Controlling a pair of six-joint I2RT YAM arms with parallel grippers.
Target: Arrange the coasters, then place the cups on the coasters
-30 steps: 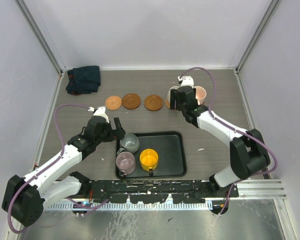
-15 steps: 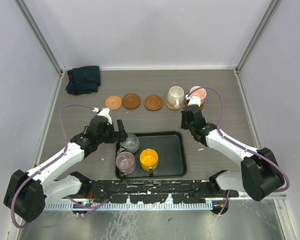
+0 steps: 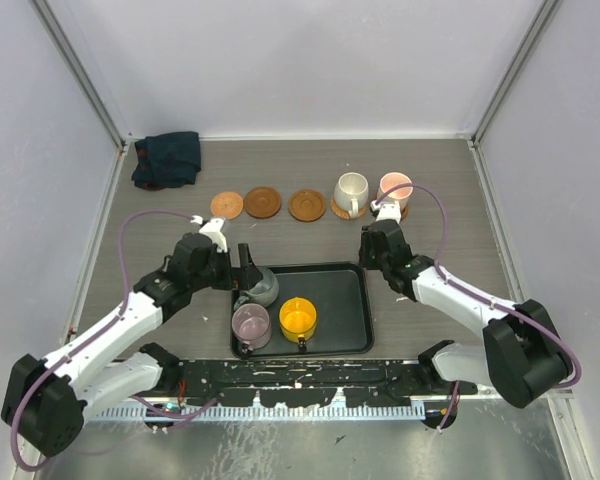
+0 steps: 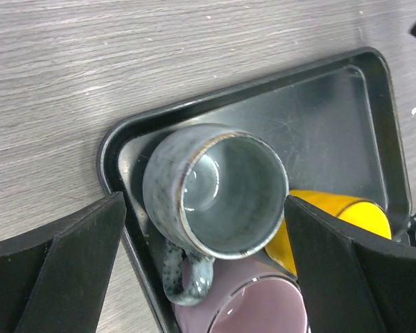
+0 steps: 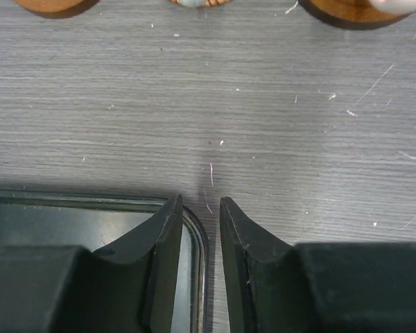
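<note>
Straddling grey-green cup at tray corner: left end effector, spread wide. Right end effector narrowly parted.

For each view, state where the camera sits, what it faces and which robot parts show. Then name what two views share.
Top: above and behind the bases, looking down on the table; left arm and right arm show.
Left wrist: on the left arm, looking down at the grey-green cup in the tray; left gripper's open fingers flank it.
Right wrist: on the right arm, looking down at table and a tray corner; right gripper's fingers show, narrowly apart.
Shared: tray in all three; grey-green cup in top and left wrist.
</note>
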